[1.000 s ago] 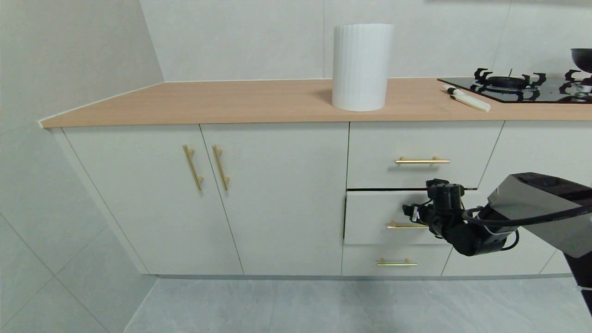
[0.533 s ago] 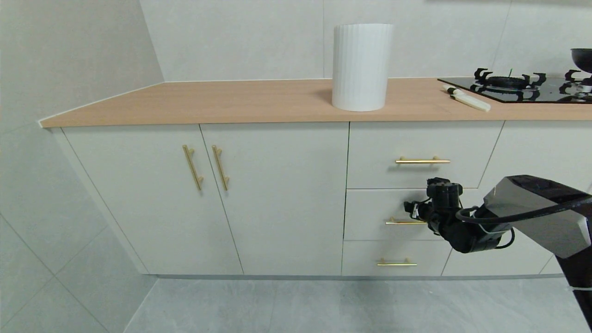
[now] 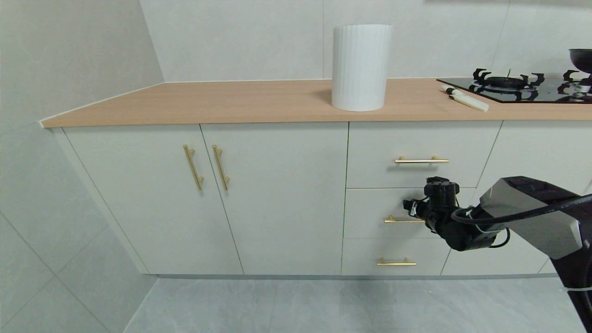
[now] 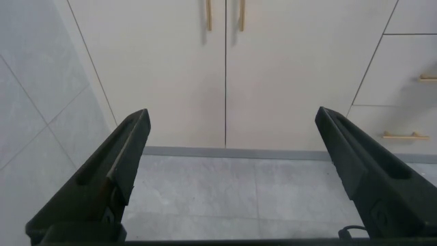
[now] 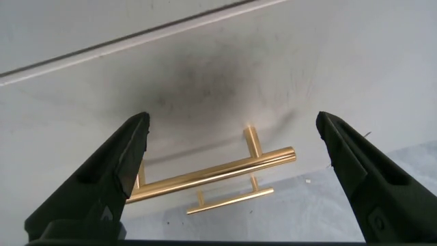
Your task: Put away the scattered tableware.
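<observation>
The nearest risk is at the right gripper (image 5: 232, 133). Its fingers are spread wide, one on each side of the middle drawer's brass handle (image 5: 217, 172), and press against the drawer front. If they close off-centre or too shallow, they could slip off the bar or scrape the drawer front (image 3: 370, 213), which looks flush with the cabinet. The right arm comes in low from the right, its wrist level with that drawer and pointing at it. The left gripper (image 4: 232, 119), fingers also released and empty, hangs low facing the double doors (image 4: 225, 61) on the left. Farther off, on the counter (image 3: 231, 99) right of the white canister (image 3: 360, 67), pale utensils (image 3: 464, 97), possibly a knife, lie just beside the stove (image 3: 508, 88).
</observation>
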Tool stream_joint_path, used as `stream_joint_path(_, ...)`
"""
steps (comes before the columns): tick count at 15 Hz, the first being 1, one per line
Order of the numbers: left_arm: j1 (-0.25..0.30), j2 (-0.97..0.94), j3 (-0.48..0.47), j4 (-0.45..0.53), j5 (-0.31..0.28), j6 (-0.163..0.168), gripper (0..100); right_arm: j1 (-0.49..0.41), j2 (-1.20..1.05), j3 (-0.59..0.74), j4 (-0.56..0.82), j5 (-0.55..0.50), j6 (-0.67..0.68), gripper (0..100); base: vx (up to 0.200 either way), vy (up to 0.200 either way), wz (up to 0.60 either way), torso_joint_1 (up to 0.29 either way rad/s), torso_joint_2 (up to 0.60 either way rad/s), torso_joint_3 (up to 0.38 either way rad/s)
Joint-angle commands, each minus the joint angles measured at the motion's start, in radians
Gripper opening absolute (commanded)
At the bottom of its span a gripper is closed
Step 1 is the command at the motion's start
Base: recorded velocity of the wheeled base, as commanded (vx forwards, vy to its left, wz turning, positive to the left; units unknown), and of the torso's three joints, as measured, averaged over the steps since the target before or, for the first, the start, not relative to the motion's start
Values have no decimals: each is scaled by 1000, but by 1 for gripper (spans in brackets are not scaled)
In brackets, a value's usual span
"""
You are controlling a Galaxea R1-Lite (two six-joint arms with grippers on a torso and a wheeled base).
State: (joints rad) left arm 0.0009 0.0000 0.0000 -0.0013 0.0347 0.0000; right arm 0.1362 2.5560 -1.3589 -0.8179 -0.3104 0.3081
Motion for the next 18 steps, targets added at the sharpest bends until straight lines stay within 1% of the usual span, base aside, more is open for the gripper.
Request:
stream_joint_path(1,-1,2,0,0,1,0,100,0,-14,17,0,-1,0,100,0,0,0,0,0,0)
stream_joint_path(2,1,2,0,0,1,0,100,0,-25,35,2,-1,0,100,0,0,0,0,0,0)
stream_joint_path(4,-1,2,0,0,1,0,100,3,-149,219,9,50,-12,100,0,0,0,0,0,0)
stream_joint_path(5,1,2,0,0,1,0,100,8,-224,310,9,105,-34,100,0,0,0,0,0,0)
stream_joint_path(6,1,2,0,0,1,0,100,14,-293,388,9,137,-57,100,0,0,0,0,0,0)
stream_joint_path(7,1,2,0,0,1,0,100,28,-350,451,9,137,-73,100,0,0,0,0,0,0)
stream_joint_path(10,1,2,0,0,1,0,100,39,-640,676,9,129,-81,100,0,0,0,0,0,0)
stream_joint_path(11,1,2,0,0,1,0,100,39,-718,724,9,117,-81,100,0,0,0,0,0,0)
stream_joint_path(12,-1,2,0,0,1,0,100,37,-872,802,9,99,-81,100,0,0,0,0,0,0)
stream_joint_path(13,1,2,0,0,1,0,100,37,-970,844,8,85,-81,100,0,0,0,0,0,0)
stream_joint_path(14,1,2,0,0,1,0,100,34,-1145,911,9,63,-87,100,0,0,0,0,0,0)
stream_joint_path(16,1,0,0,0,1,0,100,19,-1424,997,16,62,-176,100,0,0,0,0,0,0)
stream_joint_path(17,-1,2,0,0,1,0,100,6,-1556,1025,57,62,-227,100,0,0,0,0,0,0)
stream_joint_path(18,1,2,0,0,1,0,100,-1,-1671,1026,134,60,-254,100,0,0,0,0,0,0)
